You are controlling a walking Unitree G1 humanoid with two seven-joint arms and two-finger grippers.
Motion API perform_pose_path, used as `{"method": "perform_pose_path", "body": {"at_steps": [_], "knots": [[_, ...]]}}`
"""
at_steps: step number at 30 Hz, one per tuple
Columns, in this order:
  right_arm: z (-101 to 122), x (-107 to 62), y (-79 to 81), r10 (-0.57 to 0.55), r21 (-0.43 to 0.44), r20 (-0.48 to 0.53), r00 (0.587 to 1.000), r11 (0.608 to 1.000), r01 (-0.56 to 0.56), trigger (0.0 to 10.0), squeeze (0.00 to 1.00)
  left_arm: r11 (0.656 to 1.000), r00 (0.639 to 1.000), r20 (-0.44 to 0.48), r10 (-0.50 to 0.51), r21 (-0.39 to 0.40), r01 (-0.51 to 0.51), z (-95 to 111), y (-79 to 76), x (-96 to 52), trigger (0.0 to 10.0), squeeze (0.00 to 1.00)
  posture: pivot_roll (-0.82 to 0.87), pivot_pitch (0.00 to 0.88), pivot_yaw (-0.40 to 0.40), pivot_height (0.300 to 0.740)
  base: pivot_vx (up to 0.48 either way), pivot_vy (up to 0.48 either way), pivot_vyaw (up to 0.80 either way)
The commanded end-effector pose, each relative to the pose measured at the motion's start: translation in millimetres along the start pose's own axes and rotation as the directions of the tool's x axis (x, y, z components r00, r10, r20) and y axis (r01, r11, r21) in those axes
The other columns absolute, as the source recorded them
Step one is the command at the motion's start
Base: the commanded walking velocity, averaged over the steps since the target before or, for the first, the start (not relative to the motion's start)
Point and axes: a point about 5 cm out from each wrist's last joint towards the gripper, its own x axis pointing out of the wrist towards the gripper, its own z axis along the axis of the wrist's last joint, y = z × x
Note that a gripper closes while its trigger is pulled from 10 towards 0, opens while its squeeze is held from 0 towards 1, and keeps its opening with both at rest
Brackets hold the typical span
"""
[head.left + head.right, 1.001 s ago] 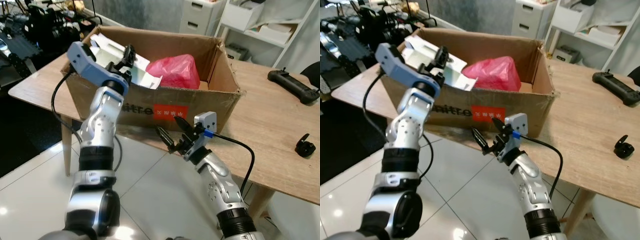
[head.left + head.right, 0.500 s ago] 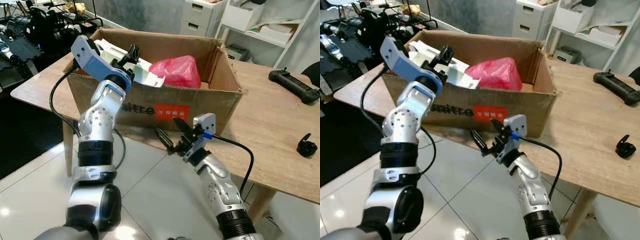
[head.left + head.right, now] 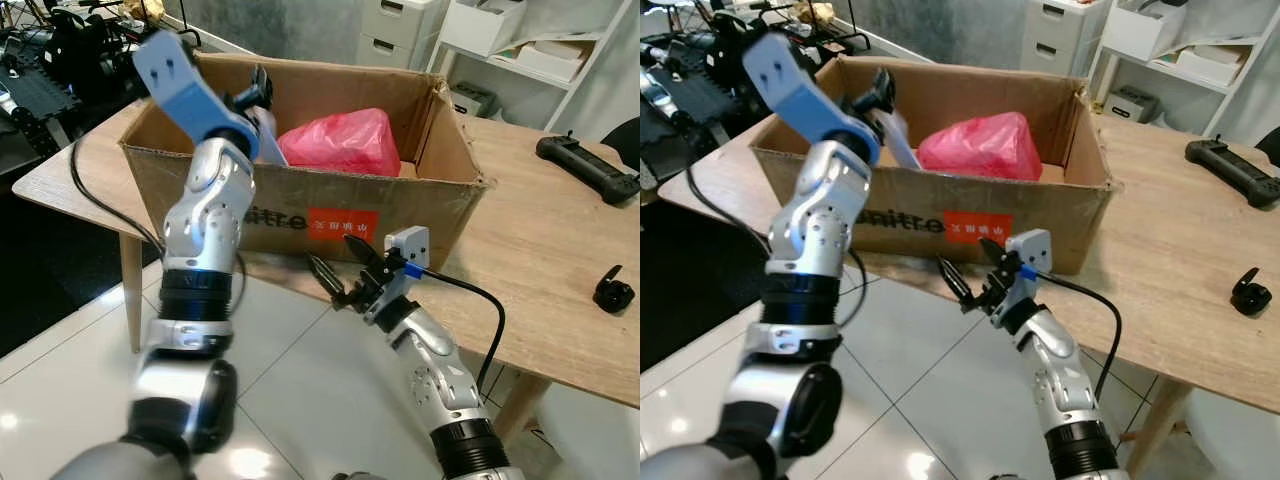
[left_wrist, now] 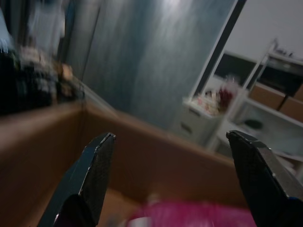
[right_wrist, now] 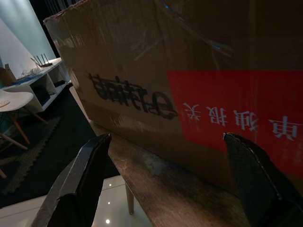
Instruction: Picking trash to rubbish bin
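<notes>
Two grippers we saw spread wide, empty: left gripper [image 4: 170,184] raised over the cardboard box [image 3: 330,205] holding a pink trash bag [image 3: 340,142]; right gripper [image 3: 337,272] beside the box's front.

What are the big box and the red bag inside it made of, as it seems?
The box looks like brown corrugated cardboard, matte, with creased flaps and worn edges. The red bag seems thin plastic film: it is crumpled, slightly glossy and translucent.

We are seeing a wooden table [image 3: 560,250] carrying an open cardboard box [image 3: 330,205], a black controller [image 3: 588,172] and a small black object [image 3: 611,290] lying well apart.
</notes>
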Motion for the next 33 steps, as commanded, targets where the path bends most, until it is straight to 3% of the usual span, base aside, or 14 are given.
{"method": "perform_pose_path", "body": {"at_steps": [1, 5, 8, 10, 11, 13, 16, 23, 25, 27, 33], "knots": [[-0.4, -1.7, 0.6, -0.006, 0.004, 0.0, 1.0, 1.0, 0.006, 10.0, 0.0, 0.997, 0.997, 0.051, -0.051, 0.058, 0.048, 8.0, -11.9, 0.2, 10.0, 0.0, -0.02, 0.078, 0.023, 0.74, 0.0, 0.0, 0.0], [-0.8, -2.3, 1.2, -0.006, 0.008, 0.002, 1.0, 1.0, 0.006, 10.0, 0.0, 0.986, 0.998, -0.019, -0.058, -0.16, 0.054, -2.0, -0.4, -1.2, 10.0, 0.0, -0.02, 0.078, 0.023, 0.74, 0.0, 0.0, 0.0], [-1.9, -2.2, 2.7, 0.007, 0.017, -0.001, 1.0, 1.0, -0.007, 10.0, 0.0, 0.927, 0.983, -0.01, -0.183, -0.334, 0.169, -6.1, 6.7, -9.6, 10.0, 0.0, -0.02, 0.078, 0.023, 0.74, 0.0, 0.0, 0.0], [-2.9, -1.7, 4.7, 0.022, 0.019, -0.006, 1.0, 1.0, -0.022, 10.0, 0.0, 0.855, 0.952, 0.068, -0.298, -0.425, 0.298, -2.6, 11.2, -19.7, 10.0, 0.0, 0.0, 0.082, 0.017, 0.74, 0.0, 0.0, 0.0], [-2.9, -1.7, 4.7, 0.022, 0.019, -0.006, 1.0, 1.0, -0.022, 10.0, 0.0, 0.855, 0.952, 0.068, -0.298, -0.425, 0.298, -2.6, 11.2, -19.7, 10.0, 0.0, 0.0, 0.082, 0.017, 0.74, 0.0, 0.0, 0.0], [-4.3, -0.2, 8.7, 0.051, 0.029, -0.012, 0.999, 0.998, -0.051, 10.0, 0.0, 0.824, 0.941, 0.103, -0.322, -0.459, 0.332, -3.5, 28.0, -31.2, 10.0, 0.0, 0.02, 0.086, 0.009, 0.74, 0.0, 0.0, 0.0], [-4.8, 0.9, 11.7, 0.077, 0.042, -0.013, 0.997, 0.996, -0.076, 10.0, 0.0, 0.824, 0.941, 0.101, -0.324, -0.459, 0.333, -5.0, 37.3, -37.3, 10.0, 0.0, 0.02, 0.086, 0.009, 0.74, 0.0, 0.0, 0.0], [-6.8, 0.9, 26.5, 0.213, 0.082, -0.025, 0.977, 0.974, -0.211, 10.0, 0.0, 0.843, 0.949, 0.084, -0.303, -0.441, 0.308, -7.0, 79.6, -61.9, 10.0, 0.0, 0.05, 0.092, -0.011, 0.74, 0.0, 0.0, 0.0], [-6.8, 0.9, 26.5, 0.213, 0.082, -0.025, 0.977, 0.974, -0.211, 10.0, 0.0, 0.843, 0.949, 0.084, -0.303, -0.441, 0.308, -7.0, 79.6, -61.9, 10.0, 0.0, 0.05, 0.092, -0.011, 0.74, 0.0, 0.0, 0.0], [-9.2, 0.4, 32.0, 0.263, 0.092, -0.037, 0.964, 0.962, -0.259, 10.0, 0.0, 0.842, 0.943, 0.079, -0.322, -0.432, 0.323, -4.8, 96.5, -76.5, 10.0, 0.0, 0.07, 0.09, -0.02, 0.74, -0.15, 0.0, 0.0], [-11.3, 2.1, 35.1, 0.3, 0.099, -0.049, 0.953, 0.951, -0.294, 10.0, 0.0, 0.841, 0.923, 0.052, -0.381, -0.396, 0.369, -3.7, 106.1, -93.7, 10.0, 0.0, 0.09, 0.085, -0.032, 0.74, -0.374, 0.0, 0.0]]}}
